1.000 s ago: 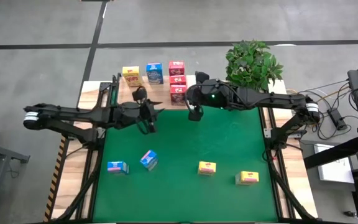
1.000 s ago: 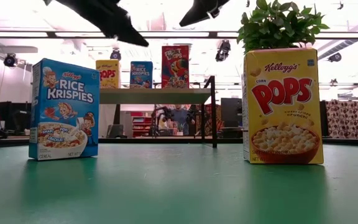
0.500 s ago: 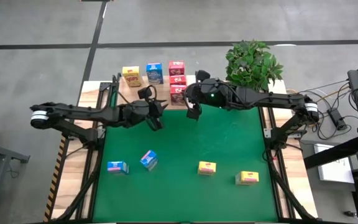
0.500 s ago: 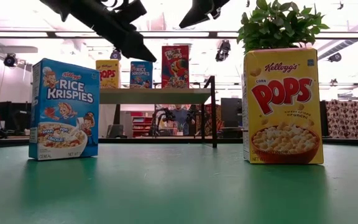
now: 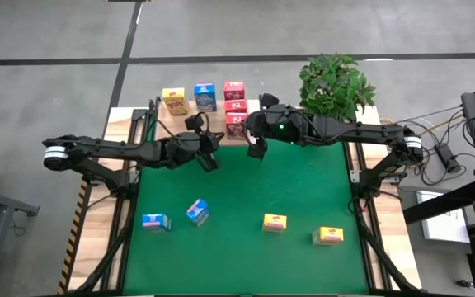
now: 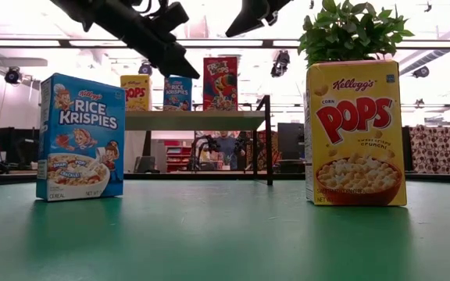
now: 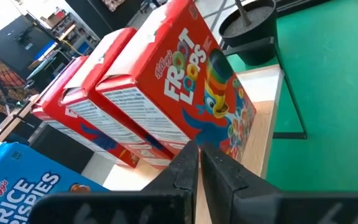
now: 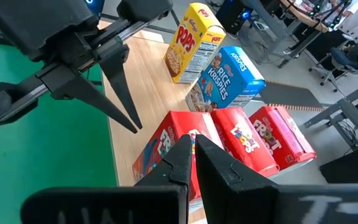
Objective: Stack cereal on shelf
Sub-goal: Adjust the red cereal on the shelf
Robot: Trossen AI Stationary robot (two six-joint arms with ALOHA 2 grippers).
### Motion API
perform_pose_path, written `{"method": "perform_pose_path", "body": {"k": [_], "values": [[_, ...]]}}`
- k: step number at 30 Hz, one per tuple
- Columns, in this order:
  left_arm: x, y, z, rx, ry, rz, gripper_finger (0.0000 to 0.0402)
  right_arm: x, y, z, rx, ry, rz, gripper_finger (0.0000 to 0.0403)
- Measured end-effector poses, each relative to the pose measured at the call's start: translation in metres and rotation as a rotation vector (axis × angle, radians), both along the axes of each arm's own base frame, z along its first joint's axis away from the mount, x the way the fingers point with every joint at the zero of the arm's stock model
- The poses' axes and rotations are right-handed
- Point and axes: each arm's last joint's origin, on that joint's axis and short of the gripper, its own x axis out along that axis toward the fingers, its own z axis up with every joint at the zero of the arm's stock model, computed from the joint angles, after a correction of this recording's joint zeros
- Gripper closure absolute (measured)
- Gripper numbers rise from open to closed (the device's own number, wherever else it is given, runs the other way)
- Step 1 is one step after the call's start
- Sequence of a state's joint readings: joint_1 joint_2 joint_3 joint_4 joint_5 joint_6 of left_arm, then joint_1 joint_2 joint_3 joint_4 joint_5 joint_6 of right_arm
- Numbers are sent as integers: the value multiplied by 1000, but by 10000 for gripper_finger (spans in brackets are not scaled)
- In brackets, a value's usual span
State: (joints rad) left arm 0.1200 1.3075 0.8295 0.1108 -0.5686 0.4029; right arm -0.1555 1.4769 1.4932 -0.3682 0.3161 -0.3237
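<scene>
Both grippers are closed on nothing: the left gripper [image 5: 211, 163] hovers over the mat's far edge just in front of the shelf [image 5: 221, 130], and the right gripper [image 5: 255, 153] hangs just beside it, its fingertips near the three red boxes [image 5: 235, 106] without touching. A yellow box [image 5: 174, 101] and a blue box [image 5: 205, 96] also sit on the shelf. By my reckoning the job is about half done: two blue boxes [image 5: 176, 217] and two yellow boxes [image 5: 302, 229] remain on the green mat [image 5: 303, 181], well apart from both sets of fingers.
</scene>
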Motion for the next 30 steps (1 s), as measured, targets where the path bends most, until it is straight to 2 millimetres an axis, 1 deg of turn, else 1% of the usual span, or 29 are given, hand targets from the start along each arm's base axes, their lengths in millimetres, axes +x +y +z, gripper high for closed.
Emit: {"method": "perform_pose_path", "body": {"k": [11, 30], "values": [[0, 0, 1, -3, -13, 0, 401, 0, 0, -6, 13, 14, -4, 390], [1, -1, 1, -33, -38, -25, 402, 0, -1, -9, 11, 15, -7, 390]]}}
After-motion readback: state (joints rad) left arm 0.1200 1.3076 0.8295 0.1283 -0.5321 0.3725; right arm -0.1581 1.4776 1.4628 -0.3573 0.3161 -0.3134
